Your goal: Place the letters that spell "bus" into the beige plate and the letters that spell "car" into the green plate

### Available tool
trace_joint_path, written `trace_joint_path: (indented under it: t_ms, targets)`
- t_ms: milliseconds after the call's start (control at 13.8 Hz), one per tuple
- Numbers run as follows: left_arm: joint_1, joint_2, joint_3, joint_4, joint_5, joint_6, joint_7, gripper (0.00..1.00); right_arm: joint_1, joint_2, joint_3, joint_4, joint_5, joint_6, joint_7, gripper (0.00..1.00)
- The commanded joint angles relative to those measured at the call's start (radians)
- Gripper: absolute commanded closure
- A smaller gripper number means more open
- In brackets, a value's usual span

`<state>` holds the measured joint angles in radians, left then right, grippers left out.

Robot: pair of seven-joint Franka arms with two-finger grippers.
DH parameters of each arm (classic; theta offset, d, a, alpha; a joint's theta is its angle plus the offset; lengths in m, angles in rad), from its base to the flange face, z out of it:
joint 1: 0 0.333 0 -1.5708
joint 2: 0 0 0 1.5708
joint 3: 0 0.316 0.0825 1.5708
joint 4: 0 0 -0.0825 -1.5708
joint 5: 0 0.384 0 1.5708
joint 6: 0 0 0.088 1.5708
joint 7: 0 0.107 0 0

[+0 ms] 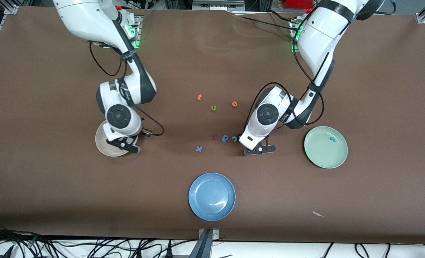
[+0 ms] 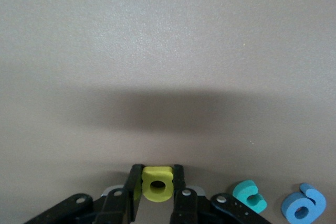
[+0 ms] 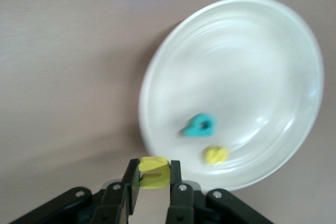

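Yellow a (image 2: 157, 183) sits pinched in the left claw (image 2: 157, 192) low over the bench (image 2: 168, 51), beside the teal c (image 2: 250, 195). Yellow s (image 3: 154, 172) is clamped in the right claw (image 3: 154, 184) over the beige plate (image 3: 231, 35) — teal b (image 3: 200, 125) and yellow u (image 3: 216, 155) lie in it. Teal r (image 1: 332, 139) lies in the green plate (image 1: 316, 154).

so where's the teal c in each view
Front view: teal c lies on the brown table, beside the left arm's hand, next to the blue round letter.
Left wrist view: teal c beside the left gripper, which grips a yellow letter.
Right wrist view: not in it.
Shared landmark: the blue round letter next to the c.
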<state>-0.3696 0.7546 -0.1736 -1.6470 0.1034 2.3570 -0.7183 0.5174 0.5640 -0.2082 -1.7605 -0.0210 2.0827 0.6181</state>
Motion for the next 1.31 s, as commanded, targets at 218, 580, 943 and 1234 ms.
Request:
trace_joint_path:
  t_ms: [218, 580, 943, 1234]
  targets:
    - [0.116, -0.072, 0.008, 0.021, 0.055, -0.201, 0.28, 0.85, -0.01, -0.046, -0.066, -0.122, 0.007, 0.091, -0.181, 0.88]
    - [0.26, -0.11, 0.016, 0.018, 0.128, -0.315, 0.673, 0.85, -0.033, -0.049, -0.069, -0.177, 0.007, 0.172, -0.219, 0.42]
    - [0.36, -0.09, 0.016, 0.018, 0.278, -0.312, 0.947, 0.75, -0.033, -0.117, -0.065, -0.169, 0.038, 0.097, -0.218, 0.0]
    - [0.362, -0.089, 0.009, 0.038, 0.118, -0.306, 0.921, 0.0, -0.033, -0.202, -0.042, -0.125, 0.039, -0.01, -0.222, 0.0]
